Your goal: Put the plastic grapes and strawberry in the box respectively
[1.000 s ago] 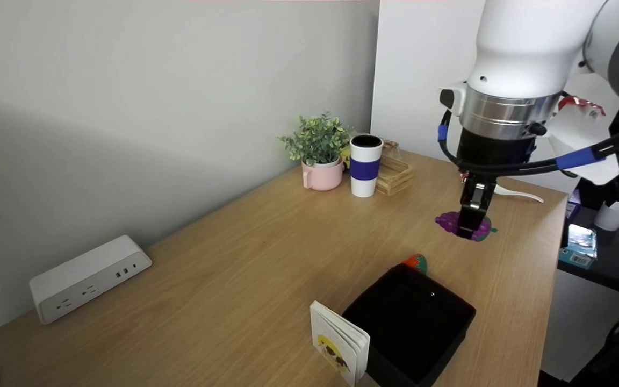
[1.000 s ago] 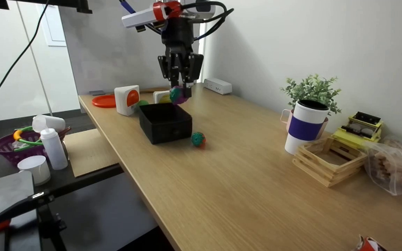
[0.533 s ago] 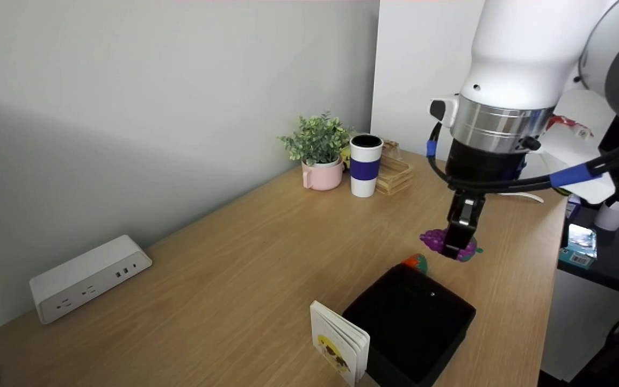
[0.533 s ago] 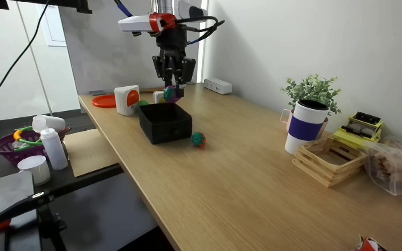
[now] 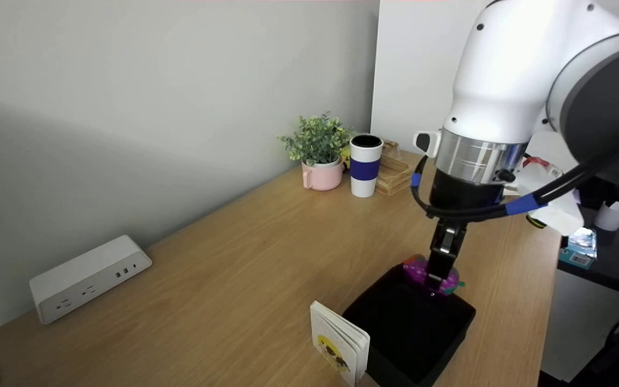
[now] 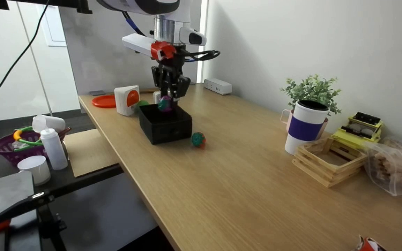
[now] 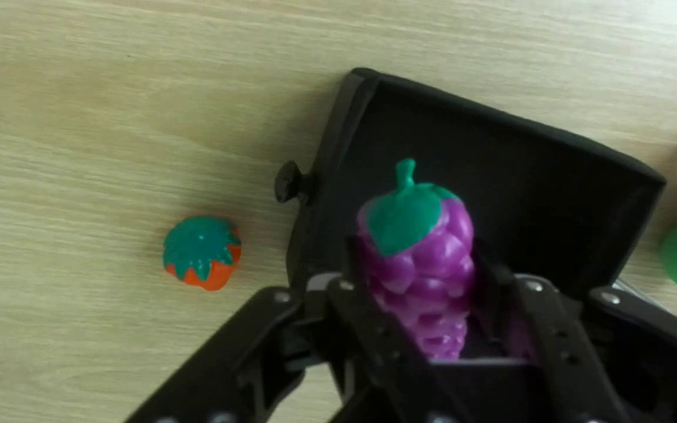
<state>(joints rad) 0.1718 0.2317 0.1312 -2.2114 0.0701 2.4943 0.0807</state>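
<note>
One strawberry (image 5: 410,260), mostly behind grapes (image 5: 417,272) in an exterior view

Teal-green atop the bumpy purple plastic grapes (image 7: 432,264), jagged teal atop the round orange-red plastic strawberry (image 7: 202,252). Seemingly plain inside the low-walled, square-cornered black box (image 7: 520,182) near the free edge of the tan, wood-grained desk (image 5: 234,279). Banded indigo round the tall white tumbler (image 5: 364,171).

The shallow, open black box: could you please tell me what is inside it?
Inside the box, the wrist view shows only dark surfaces; the purple plastic grape cluster and black gripper holding it cover the rest.
</note>
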